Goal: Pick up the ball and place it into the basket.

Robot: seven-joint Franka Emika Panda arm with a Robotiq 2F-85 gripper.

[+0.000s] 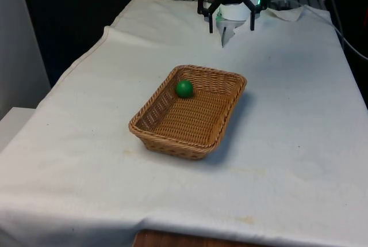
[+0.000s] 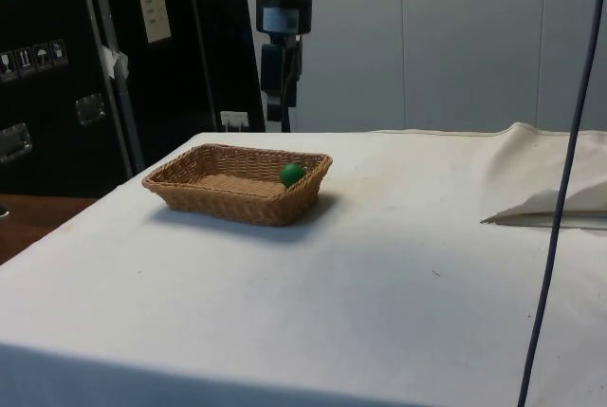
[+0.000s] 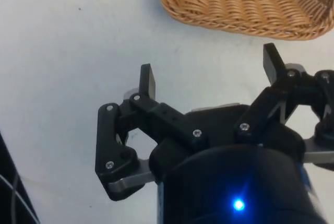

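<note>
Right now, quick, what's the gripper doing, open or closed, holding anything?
Gripper: open and empty, raised above the cloth beyond the basket. The green ball already lies inside the basket.

Gripper [image 1: 231, 25] raised, pointing down (fingers spread wide).

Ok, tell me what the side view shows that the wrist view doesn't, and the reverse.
Side view alone: the whole basket standing on the white cloth, dark cabinets behind, and a folded heap of cloth at the table's edge. Wrist view alone: the gripper open and empty above bare cloth beside the basket. Both: the green ball lying inside the basket, near one end wall.
</note>
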